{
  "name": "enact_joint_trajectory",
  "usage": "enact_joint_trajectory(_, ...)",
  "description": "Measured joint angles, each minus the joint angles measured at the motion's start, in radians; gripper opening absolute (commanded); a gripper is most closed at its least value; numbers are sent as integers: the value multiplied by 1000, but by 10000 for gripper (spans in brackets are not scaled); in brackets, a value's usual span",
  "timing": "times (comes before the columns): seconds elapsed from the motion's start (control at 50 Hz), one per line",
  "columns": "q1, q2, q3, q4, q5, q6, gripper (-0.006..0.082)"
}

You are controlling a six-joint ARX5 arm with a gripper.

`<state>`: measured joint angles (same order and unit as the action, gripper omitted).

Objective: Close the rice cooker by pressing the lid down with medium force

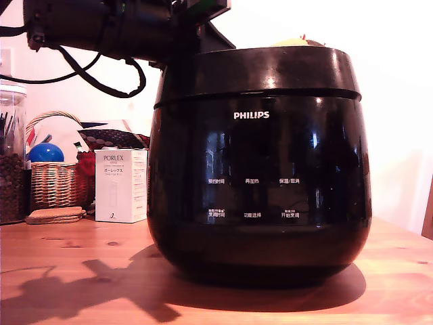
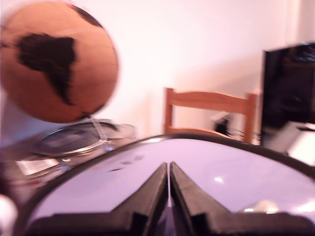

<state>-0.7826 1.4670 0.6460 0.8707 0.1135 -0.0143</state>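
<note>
The rice cooker (image 1: 260,183) is a large glossy black pot with white PHILIPS lettering, standing on the wooden table (image 1: 74,271) and filling the middle of the exterior view. The lid (image 1: 260,71) lies flat on top, with only a thin seam between it and the body. My arm (image 1: 115,24) reaches in from the exterior view's upper left, and its end goes behind the lid's left rear edge. In the wrist view my gripper (image 2: 169,166) is shut with nothing between its fingers. Its dark fingertips lie low over the shiny lid (image 2: 236,172); I cannot tell whether they touch it.
On the exterior view's left stand a white PORLEX box (image 1: 120,185), a wicker basket (image 1: 57,183) with a blue ball (image 1: 46,152), a glass jar (image 1: 11,152) and flat coasters (image 1: 54,215). The wrist view shows a globe (image 2: 59,61), a wooden chair (image 2: 209,110) and a dark screen (image 2: 289,91) beyond the cooker.
</note>
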Motion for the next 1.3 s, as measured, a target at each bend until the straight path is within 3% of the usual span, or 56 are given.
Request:
enact_joint_trajectory(0.24,0,24,-3,29,3,-2,-21)
enact_joint_trajectory(0.4,0,43,-43,130,0,-13,-21)
enact_joint_trajectory(1.3,3,68,-62,216,42,-15,-21)
